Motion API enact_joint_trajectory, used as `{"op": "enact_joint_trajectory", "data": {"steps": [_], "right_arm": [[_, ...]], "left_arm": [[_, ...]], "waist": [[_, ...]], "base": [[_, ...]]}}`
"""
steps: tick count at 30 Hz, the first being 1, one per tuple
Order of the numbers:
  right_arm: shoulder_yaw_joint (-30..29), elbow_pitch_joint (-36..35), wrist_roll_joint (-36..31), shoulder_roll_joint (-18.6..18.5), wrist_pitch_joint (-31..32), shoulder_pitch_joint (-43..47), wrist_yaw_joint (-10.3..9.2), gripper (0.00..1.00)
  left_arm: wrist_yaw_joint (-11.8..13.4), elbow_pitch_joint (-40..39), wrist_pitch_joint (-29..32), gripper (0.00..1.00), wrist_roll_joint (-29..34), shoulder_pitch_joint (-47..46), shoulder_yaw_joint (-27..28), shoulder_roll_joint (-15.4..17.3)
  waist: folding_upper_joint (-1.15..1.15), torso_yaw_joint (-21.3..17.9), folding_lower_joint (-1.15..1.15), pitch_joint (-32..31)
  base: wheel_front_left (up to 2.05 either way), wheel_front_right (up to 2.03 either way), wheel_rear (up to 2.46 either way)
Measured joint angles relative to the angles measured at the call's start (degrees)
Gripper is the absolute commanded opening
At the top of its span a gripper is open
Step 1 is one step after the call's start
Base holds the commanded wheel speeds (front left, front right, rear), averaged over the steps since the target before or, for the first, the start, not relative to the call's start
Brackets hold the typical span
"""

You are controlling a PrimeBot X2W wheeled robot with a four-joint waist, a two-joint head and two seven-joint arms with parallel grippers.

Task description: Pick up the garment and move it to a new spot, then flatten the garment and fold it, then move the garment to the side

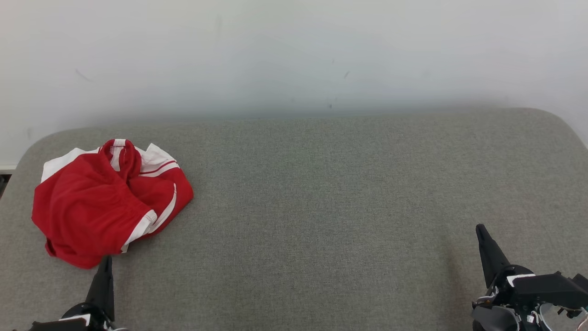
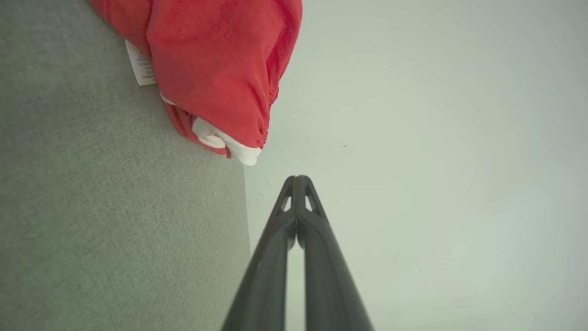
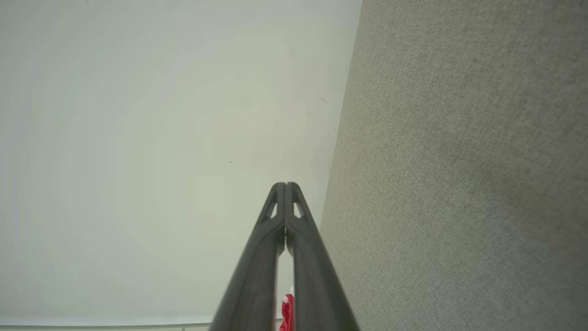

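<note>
A crumpled red garment with white trim (image 1: 108, 202) lies in a heap on the left part of the grey fabric surface (image 1: 330, 193). My left gripper (image 1: 106, 260) sits at the lower left, its tips just below the garment's near edge, shut and empty. In the left wrist view the garment (image 2: 216, 69) lies beyond the closed fingertips (image 2: 298, 178), apart from them, with a white label showing. My right gripper (image 1: 480, 228) rests at the lower right, far from the garment, shut with nothing in it (image 3: 285, 185).
A pale wall (image 1: 294, 55) rises behind the grey surface. The surface has rounded far corners and stretches wide between the garment and my right gripper. A strip of floor shows at the far left edge (image 1: 3, 177).
</note>
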Motion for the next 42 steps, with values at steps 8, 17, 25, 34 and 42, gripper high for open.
{"op": "enact_joint_trajectory", "data": {"steps": [8,17,25,34,42], "right_arm": [[0.00,0.00,0.00,0.00,0.00,0.00,0.00,0.00],[0.00,0.00,0.00,0.00,0.00,0.00,0.00,0.00],[0.00,0.00,0.00,0.00,0.00,0.00,0.00,0.00],[0.00,0.00,0.00,0.00,0.00,0.00,0.00,0.00],[0.00,0.00,0.00,0.00,0.00,0.00,0.00,0.00]], "left_arm": [[0.00,0.00,0.00,0.00,0.00,0.00,0.00,0.00],[0.00,0.00,0.00,0.00,0.00,0.00,0.00,0.00],[0.00,0.00,0.00,0.00,0.00,0.00,0.00,0.00],[0.00,0.00,0.00,0.00,0.00,0.00,0.00,0.00],[0.00,0.00,0.00,0.00,0.00,0.00,0.00,0.00]], "waist": [[0.00,0.00,0.00,0.00],[0.00,0.00,0.00,0.00],[0.00,0.00,0.00,0.00],[0.00,0.00,0.00,0.00],[0.00,0.00,0.00,0.00]], "base": [[0.00,0.00,0.00],[0.00,0.00,0.00],[0.00,0.00,0.00],[0.00,0.00,0.00],[0.00,0.00,0.00]]}}
